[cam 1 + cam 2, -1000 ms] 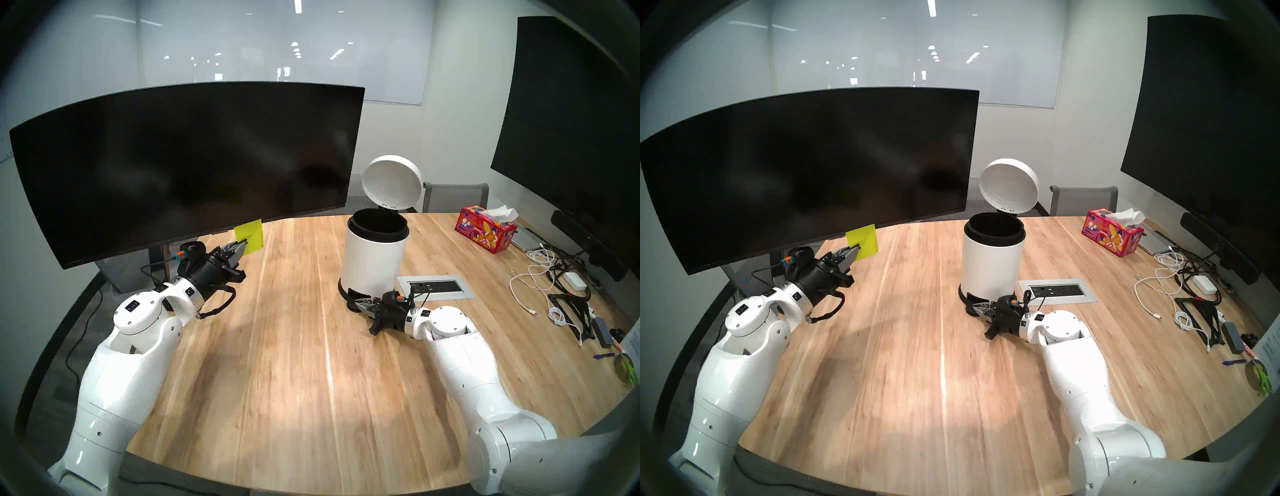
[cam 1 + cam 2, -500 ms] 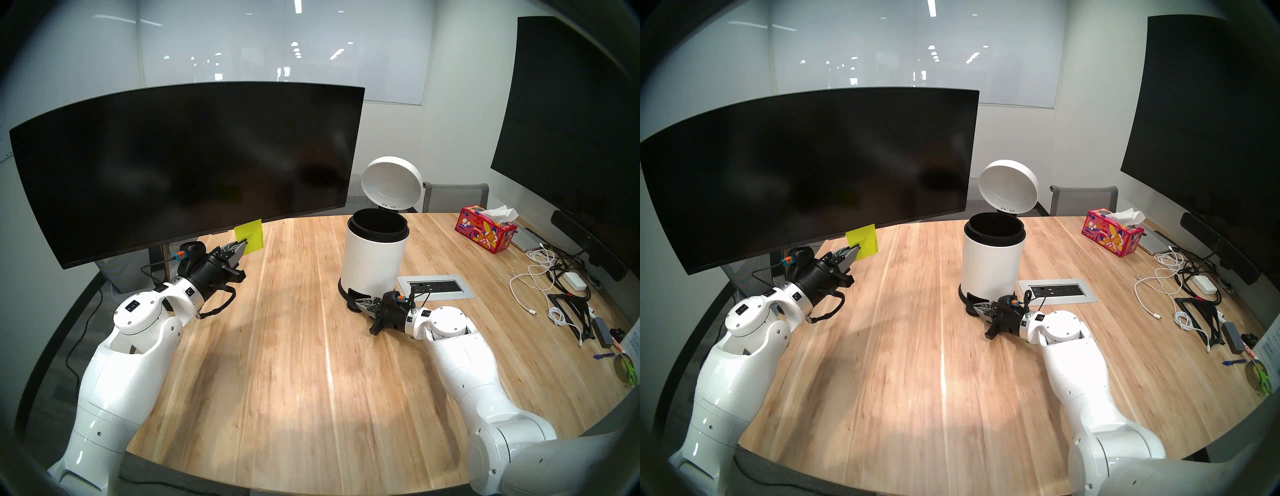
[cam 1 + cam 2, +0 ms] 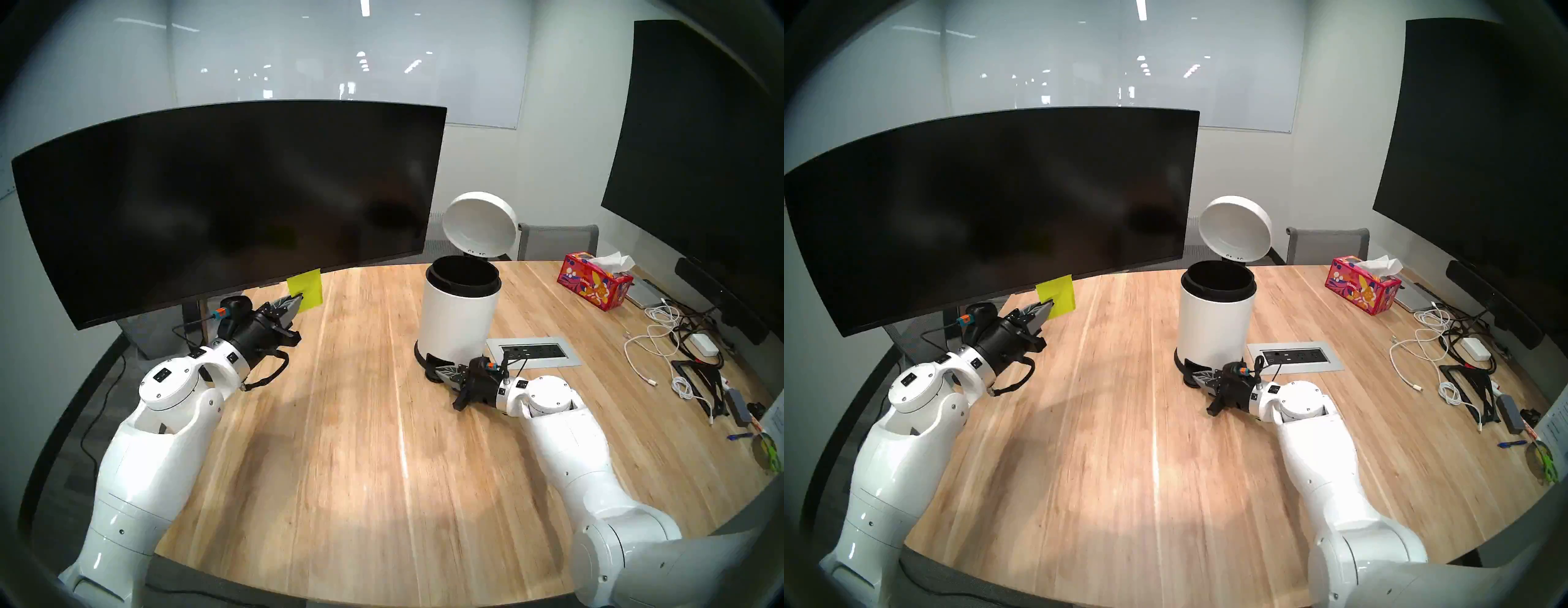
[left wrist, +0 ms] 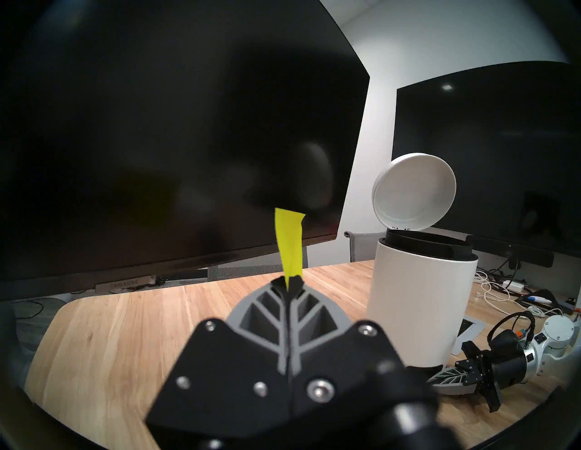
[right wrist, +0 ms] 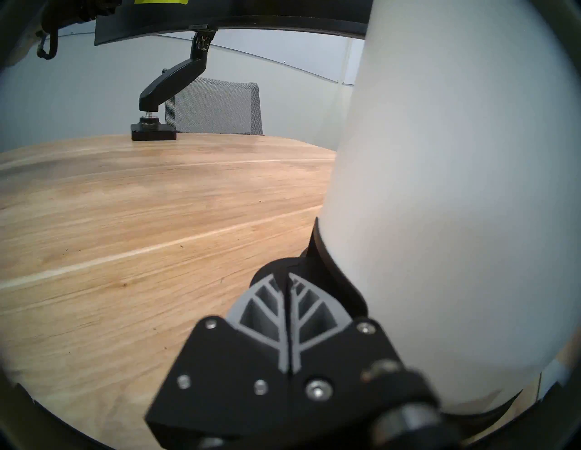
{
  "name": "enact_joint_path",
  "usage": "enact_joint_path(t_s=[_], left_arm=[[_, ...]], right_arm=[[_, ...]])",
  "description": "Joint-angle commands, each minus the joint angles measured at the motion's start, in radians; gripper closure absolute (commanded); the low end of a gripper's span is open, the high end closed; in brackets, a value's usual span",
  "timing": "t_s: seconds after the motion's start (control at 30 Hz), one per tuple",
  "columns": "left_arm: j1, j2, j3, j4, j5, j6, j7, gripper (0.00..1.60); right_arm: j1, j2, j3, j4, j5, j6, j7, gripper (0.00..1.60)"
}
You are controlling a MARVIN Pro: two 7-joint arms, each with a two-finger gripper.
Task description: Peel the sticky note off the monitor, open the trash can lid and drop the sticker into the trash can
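Note:
My left gripper (image 3: pixel 300 299) is shut on the lower corner of the yellow-green sticky note (image 3: pixel 307 288), which stands upright just under the curved monitor (image 3: pixel 233 199). The wrist view shows the sticky note (image 4: pixel 289 242) edge-on with a curled top in front of the screen; I cannot tell whether it still touches. The white trash can (image 3: pixel 460 314) stands mid-table with its lid (image 3: pixel 479 227) raised and the black bucket showing. My right gripper (image 3: pixel 437 370) is shut and lies low on the black pedal (image 5: pixel 270 271) at the can's base.
A red tissue box (image 3: pixel 594 282), loose cables (image 3: pixel 662 339) and a large flat screen (image 3: pixel 695 148) fill the right side. A socket panel (image 3: pixel 534 350) is set in the table beside the can. The monitor's arm base (image 5: pixel 154 130) sits at the far edge.
Both arms hold still, with the note gripped and the pedal pressed. The raised lid has dipped very slightly.

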Motion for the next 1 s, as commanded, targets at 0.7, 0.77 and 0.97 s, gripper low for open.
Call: enact_joint_path(t_s=[0.7,0.77,0.97], left_arm=[[-0.009,-0.004,-0.002,-0.053,-0.024,0.024,0.014,1.60],[-0.018,-0.003,0.004,-0.053,-0.024,0.028,0.012,1.60],[-0.047,0.000,0.026,-0.047,-0.032,0.050,-0.008,1.60]], right_arm=[[-0.002,0.004,0.008,0.000,-0.009,0.006,-0.002,1.60],[-0.002,0.004,0.008,0.000,-0.010,0.006,-0.002,1.60],[-0.002,0.003,0.009,0.000,-0.011,0.005,-0.001,1.60]])
